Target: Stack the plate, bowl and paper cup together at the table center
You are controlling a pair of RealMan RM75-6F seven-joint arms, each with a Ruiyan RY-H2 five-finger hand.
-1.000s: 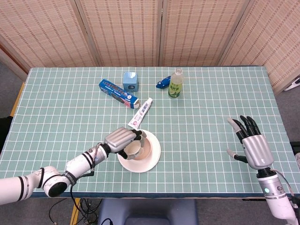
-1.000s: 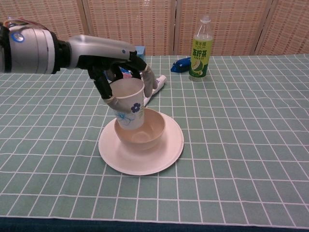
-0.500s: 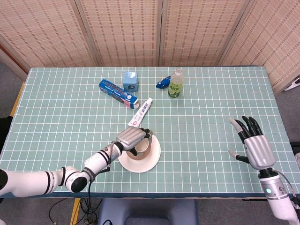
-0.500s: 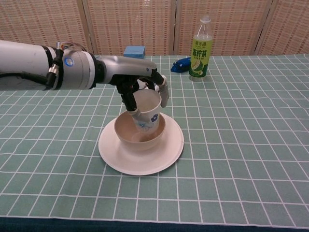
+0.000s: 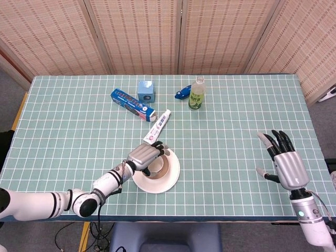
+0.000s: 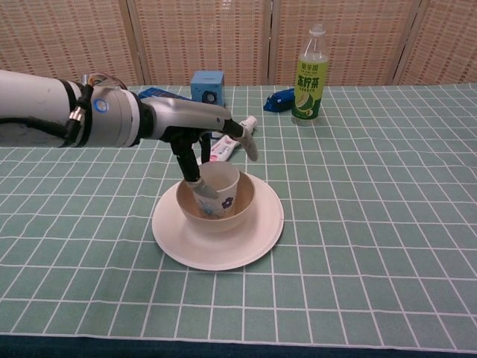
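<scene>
Covering the table (image 5: 63, 121), green gridded cloth; woven screens (image 5: 136, 31) behind; both hands (image 5: 144, 156) (image 5: 283, 163) released.

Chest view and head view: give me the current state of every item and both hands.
paper cup: upright in the bowl, fingers alongside
bowl: on the plate
plate: flat on table
left hand: fingers spread over the cup
right hand: open, holding nothing
bottle: upright, capped
toothpaste tube: lying flat
</scene>
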